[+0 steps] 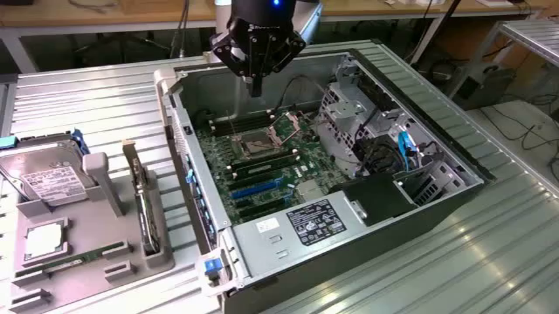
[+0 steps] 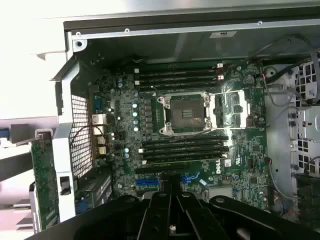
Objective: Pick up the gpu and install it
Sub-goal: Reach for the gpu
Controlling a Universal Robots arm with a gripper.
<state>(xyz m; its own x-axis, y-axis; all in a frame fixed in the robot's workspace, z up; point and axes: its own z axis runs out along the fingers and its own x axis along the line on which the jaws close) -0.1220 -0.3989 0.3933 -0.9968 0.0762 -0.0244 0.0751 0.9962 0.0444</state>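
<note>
- Below the jaws lies the open case, on its side on the tabletop, with the board facing up.
- The jaws hang over the far end of the case, above the socket and the memory slots beside it.
- They are together, tips meeting, with nothing between them and touching nothing.
- Well apart from the jaws, toward the exterior view's left and nearer that camera, the gpu sits outside the case.
- It stands on its long edge in a slot of the grey holder, just beside the case wall, its silver bracket at the far end.
- Farther from the jaws on that same side, the drive leans in the holder, white label up.
- The memory stick lies flat in the holder, at the end farthest from the jaws.
- Seen from the wrist, the socket is open and bare, between two banks of dark memory slots.
- Blue slots on the board lie just past the tips of the jaws in that view.
- The power supply fills the near end of the case, well apart from the jaws.
</note>
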